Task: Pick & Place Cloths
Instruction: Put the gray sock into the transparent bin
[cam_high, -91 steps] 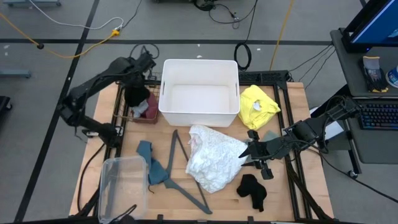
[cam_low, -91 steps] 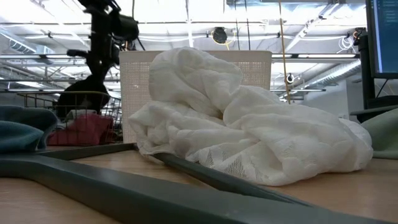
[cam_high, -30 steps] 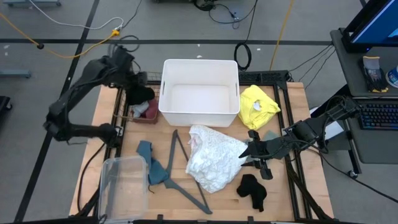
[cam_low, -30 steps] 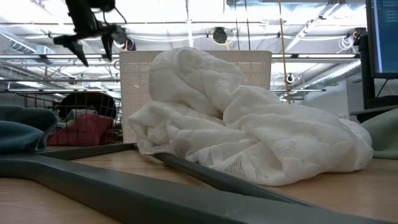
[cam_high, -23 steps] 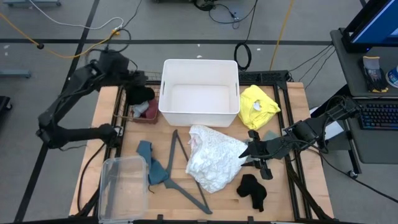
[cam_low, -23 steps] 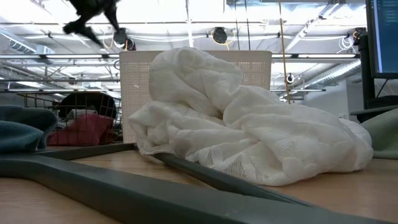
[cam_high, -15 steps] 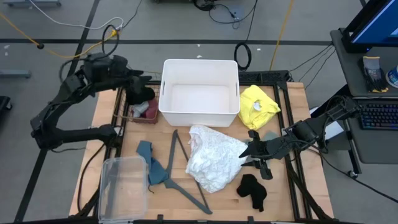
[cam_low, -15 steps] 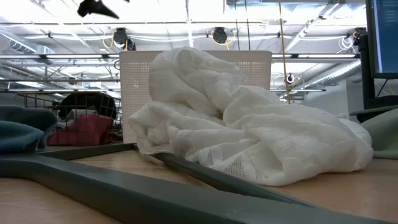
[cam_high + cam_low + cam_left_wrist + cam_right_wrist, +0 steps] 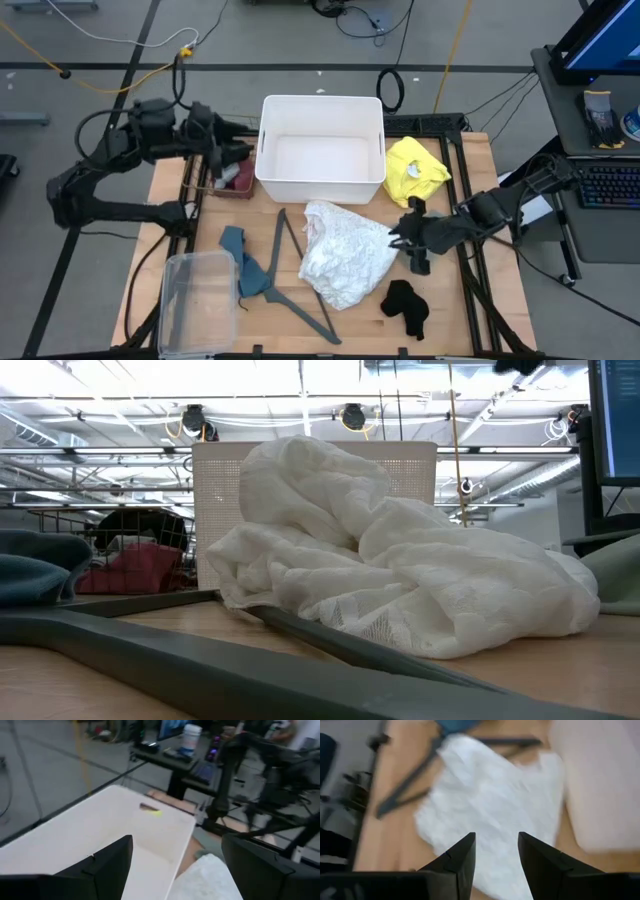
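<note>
**Cloth count, table and basket**

While both arms hang clear of the goods, stock on view runs as follows.

Cloths, at least 7 pcs:
- 1 lacy white cloth (image 9: 343, 255), heaped mid-table, just in front of the white bin (image 9: 321, 103); lying against the hanger.
- 1 yellow cloth (image 9: 415, 170), right of bin, touching its side.
- 1 grey-green cloth, right of the white heap.
- 1 black cloth (image 9: 406, 306), front right, near table edge.
- 1 teal cloth (image 9: 243, 265), front left, btwn clear tub and hanger.
- 1 maroon cloth (image 9: 238, 180) plus 1 dark cloth (image 9: 135, 525), both in the wire basket (image 9: 192, 188) left of bin.

Other: 1 white bin, nothing in it; 1 clear plastic tub (image 9: 197, 300), front left corner; 1 grey hanger (image 9: 300, 275).

Grippers, 2 pcs:
- left gripper (image 9: 232, 141), above the basket, fingers (image 9: 102, 865) spread wide, holding nothing.
- right gripper (image 9: 408, 240), beside the white heap's right edge, fingers (image 9: 455, 860) part-open w/ a narrow gap, nothing btwn them.
</note>
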You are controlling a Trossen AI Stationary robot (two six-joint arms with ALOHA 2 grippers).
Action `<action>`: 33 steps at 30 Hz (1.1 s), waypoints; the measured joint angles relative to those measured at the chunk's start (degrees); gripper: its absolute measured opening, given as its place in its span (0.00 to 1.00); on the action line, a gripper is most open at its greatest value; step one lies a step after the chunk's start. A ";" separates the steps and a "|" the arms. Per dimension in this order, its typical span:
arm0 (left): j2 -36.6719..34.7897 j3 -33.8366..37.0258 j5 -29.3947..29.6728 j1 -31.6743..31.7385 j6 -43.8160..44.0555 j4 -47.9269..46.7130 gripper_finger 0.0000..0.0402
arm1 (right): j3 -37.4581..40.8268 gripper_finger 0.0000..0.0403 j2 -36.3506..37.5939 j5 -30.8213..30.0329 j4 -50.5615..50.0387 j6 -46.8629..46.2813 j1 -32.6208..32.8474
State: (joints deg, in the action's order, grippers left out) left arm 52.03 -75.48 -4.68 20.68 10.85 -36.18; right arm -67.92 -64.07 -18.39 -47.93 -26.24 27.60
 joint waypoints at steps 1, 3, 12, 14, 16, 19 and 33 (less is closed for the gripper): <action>-0.01 0.00 0.00 -0.86 -0.80 0.62 0.76 | 0.00 0.35 0.00 -0.47 -1.90 -1.37 -0.37; -0.07 0.00 0.01 -2.31 -2.40 2.59 0.76 | 0.00 0.35 0.00 -1.35 -5.53 -4.16 -0.99; -0.04 0.00 0.05 -5.10 -5.28 6.27 0.75 | 0.00 0.35 0.00 4.63 -14.92 -9.79 -1.76; -0.04 0.00 0.05 -5.26 -5.96 6.31 0.75 | 0.00 0.35 0.00 8.84 -14.80 -8.65 -1.75; -0.04 0.00 0.05 -5.43 -6.63 6.31 0.75 | 0.00 0.35 0.00 12.02 -14.74 -7.89 -1.73; -0.04 0.00 0.03 -5.43 -7.47 6.30 0.74 | 0.06 0.35 0.00 13.81 -14.58 -7.61 -1.43; -0.04 0.00 0.03 -5.43 -7.58 4.52 0.74 | 9.43 0.35 -0.05 15.28 -13.64 -16.40 -0.38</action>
State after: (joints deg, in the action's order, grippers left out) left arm 51.99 -75.48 -4.64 15.25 3.27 -31.66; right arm -58.49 -64.13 -3.11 -61.57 -42.64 27.22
